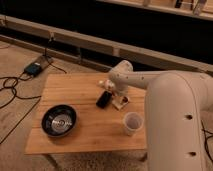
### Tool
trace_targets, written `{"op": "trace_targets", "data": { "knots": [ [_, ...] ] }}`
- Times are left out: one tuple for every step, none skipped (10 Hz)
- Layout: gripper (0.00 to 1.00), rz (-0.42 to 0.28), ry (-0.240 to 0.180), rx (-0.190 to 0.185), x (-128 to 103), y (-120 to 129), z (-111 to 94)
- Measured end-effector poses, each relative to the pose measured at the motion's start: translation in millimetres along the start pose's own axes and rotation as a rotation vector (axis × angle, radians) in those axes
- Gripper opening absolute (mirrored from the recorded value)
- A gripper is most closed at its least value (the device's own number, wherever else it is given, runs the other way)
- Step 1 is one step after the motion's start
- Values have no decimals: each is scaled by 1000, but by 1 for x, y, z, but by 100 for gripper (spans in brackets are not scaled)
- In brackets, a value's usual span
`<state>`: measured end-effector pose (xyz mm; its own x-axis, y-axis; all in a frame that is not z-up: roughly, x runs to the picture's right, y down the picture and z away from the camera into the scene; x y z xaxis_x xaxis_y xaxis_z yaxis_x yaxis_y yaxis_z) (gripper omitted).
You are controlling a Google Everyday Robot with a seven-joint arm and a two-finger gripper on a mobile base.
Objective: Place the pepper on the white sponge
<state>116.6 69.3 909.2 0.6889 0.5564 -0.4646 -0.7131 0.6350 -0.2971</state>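
My gripper hangs at the end of the white arm over the middle right of the wooden table. Right under it lies a small cream-white block, the white sponge. A tiny reddish spot, which looks like the pepper, shows at the sponge's right edge, against the gripper. I cannot tell whether the pepper rests on the sponge, but it is not held. The gripper hides part of both.
A black flat slab lies just left of the gripper. A black bowl stands at the front left and a white translucent cup at the front right. Cables and a blue box lie on the floor to the left.
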Motion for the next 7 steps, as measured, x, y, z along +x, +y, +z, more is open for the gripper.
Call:
{"op": "trace_targets", "data": {
  "knots": [
    [80,-1,1,-1,0,1,1],
    [80,-2,1,-2,1,1,1],
    [80,-4,3,0,1,1,1],
    [80,-5,2,3,1,1,0],
    [80,-1,-5,13,0,0,-3],
    [80,-2,-19,24,-4,-1,-7],
    [80,-5,-38,35,-10,-1,-13]
  ]
}}
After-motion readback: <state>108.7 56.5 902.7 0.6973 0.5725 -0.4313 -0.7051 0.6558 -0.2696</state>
